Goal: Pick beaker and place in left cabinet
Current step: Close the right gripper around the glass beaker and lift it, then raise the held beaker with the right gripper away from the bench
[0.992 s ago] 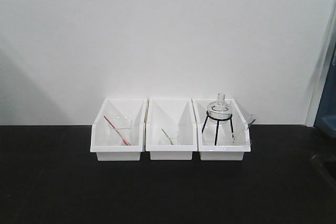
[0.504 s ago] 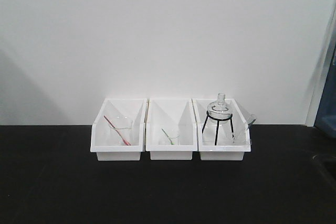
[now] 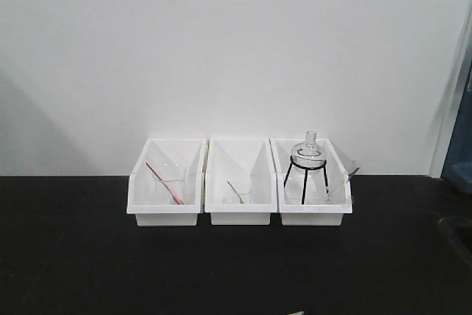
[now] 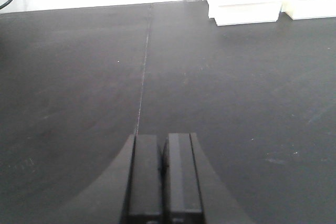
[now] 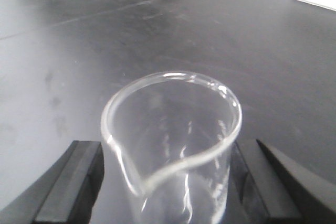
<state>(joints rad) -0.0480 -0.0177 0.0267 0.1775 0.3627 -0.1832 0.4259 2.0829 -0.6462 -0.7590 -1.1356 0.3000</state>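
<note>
- A clear glass beaker (image 5: 173, 150) fills the right wrist view. It stands upright, its rim round, with a pour spout dipping toward the camera.
- The right fingers (image 5: 73, 187) are dark pads, one on each side of the beaker. They press against its glass wall and pinch it between them.
- Behind the beaker lies the black desk (image 5: 157, 24), its surface dull with glare. Whether the beaker's base touches the desk cannot be seen.
- In the left wrist view, the left fingers (image 4: 144, 177) are pressed together with nothing between them, above bare black desk. A thin seam runs straight away from them.
- The front view shows three white plastic bins side by side on the desk, against a white wall (image 3: 236, 49).
- The left bin (image 3: 166, 217) holds a glass beaker with a red rod (image 3: 164, 182) leaning in it.
- The middle bin (image 3: 240, 217) holds a smaller glass vessel with a green rod (image 3: 236, 189).
- The right bin (image 3: 313, 217) holds a round glass flask (image 3: 307, 154) sitting on a black tripod (image 3: 302, 180).
</note>
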